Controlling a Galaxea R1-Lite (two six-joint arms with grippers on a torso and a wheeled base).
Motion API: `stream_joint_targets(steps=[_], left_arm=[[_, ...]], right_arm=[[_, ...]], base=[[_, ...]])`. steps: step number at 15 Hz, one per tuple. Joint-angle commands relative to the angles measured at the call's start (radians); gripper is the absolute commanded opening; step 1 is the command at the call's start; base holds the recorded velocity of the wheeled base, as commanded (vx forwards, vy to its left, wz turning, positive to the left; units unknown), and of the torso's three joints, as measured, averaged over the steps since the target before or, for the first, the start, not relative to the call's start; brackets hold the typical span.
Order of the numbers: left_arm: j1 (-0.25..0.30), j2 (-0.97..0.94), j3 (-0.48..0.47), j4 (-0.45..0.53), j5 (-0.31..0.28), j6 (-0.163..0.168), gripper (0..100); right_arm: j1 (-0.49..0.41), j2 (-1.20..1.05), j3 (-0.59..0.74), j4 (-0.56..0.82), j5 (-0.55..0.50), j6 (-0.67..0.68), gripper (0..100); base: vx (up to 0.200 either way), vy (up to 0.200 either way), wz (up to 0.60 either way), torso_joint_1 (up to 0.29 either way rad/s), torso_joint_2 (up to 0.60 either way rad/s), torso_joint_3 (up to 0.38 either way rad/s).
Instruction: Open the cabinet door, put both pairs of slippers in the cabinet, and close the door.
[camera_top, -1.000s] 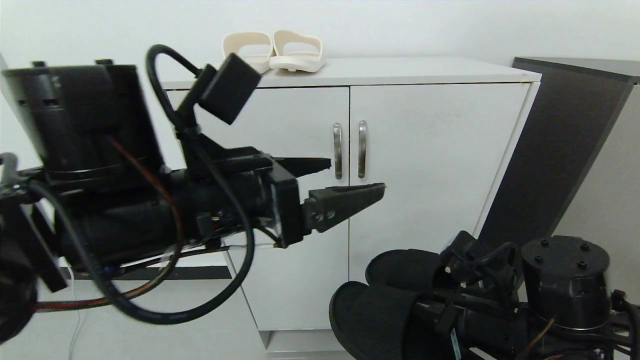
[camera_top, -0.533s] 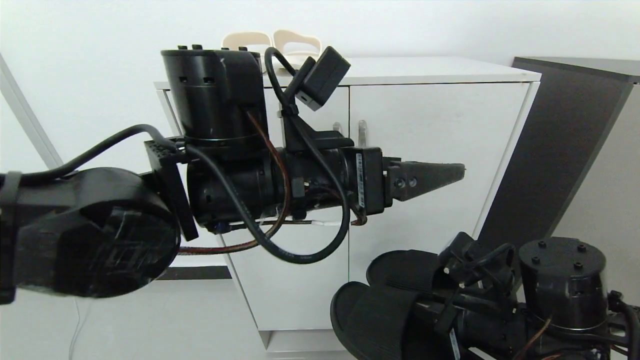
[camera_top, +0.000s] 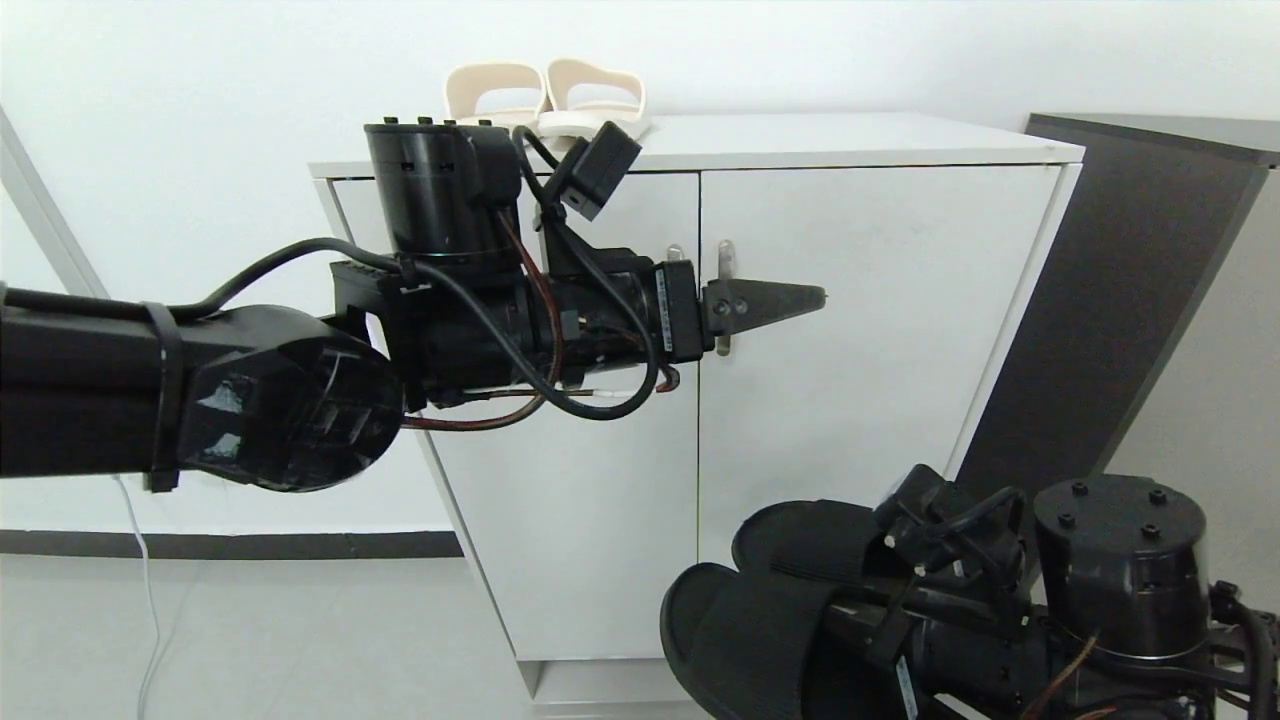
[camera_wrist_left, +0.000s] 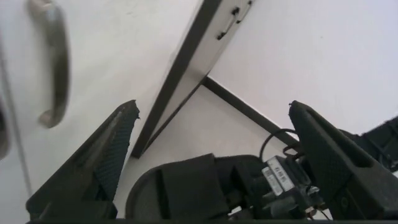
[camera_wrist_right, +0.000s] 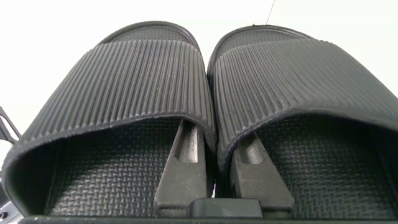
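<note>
Since 1 s ago L arm has stretched fwd toward white two-door cabinet (camera_top: 860, 330). L gripper (camera_top: 800, 297) went from close to cam, below centre, up level w/ the curved metal handles (camera_top: 724, 262). R arm + load unchanged.

Nearest, 5 o'clock in head view: R gripper (camera_wrist_right: 216, 171) carries pair of black ribbed rubber slippers (camera_top: 760, 610). They sit side by side, extending from gripper toward 9 o'clock. R wrist view: one of its fingers (camera_wrist_right: 182, 168) sits under each strap, jaws clamped on the two touching inner strap walls, so it's gripping the pair.

Mid-depth, just above centre: L gripper side-on, tip aimed at 3 o'clock, crossing in front of the handles. In wrist view, L gripper (camera_wrist_left: 214, 106) jaws are spread wide w/ nothing between. One handle (camera_wrist_left: 53, 68) sits outside the gap, beside one finger. Contact w/ handle: can't tell.

Behind: cabinet, both doors shut, handles either side of centre seam.

Cabinet top, 12 o'clock: pair of cream moulded slippers (camera_top: 545, 95), side by side, above L door, partly behind L wrist.

3 o'clock: dark grey panel (camera_top: 1110, 300) just beside cabinet's R side.
</note>
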Motion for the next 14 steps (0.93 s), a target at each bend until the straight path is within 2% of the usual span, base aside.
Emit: stream_joint_targets(steps=[1, 9, 14], left_arm=[[0.017, 0.0, -0.015, 0.017, 0.005, 0.0, 100], [0.019, 0.065, -0.081, 0.027, 0.114, 0.018, 100], [0.023, 0.115, -0.142, 0.037, 0.121, 0.018, 100]], right_arm=[[0.0, 0.001, 0.0, -0.001, 0.0, 0.0, 0], [0.0, 0.008, 0.0, -0.001, 0.0, -0.002, 0], [0.0, 0.011, 0.0, -0.001, 0.0, -0.002, 0]], base=[[0.0, 0.0, 0.0, 0.0, 0.0, 0.0], [0.0, 0.0, 0.0, 0.0, 0.0, 0.0], [0.0, 0.0, 0.0, 0.0, 0.0, 0.0]])
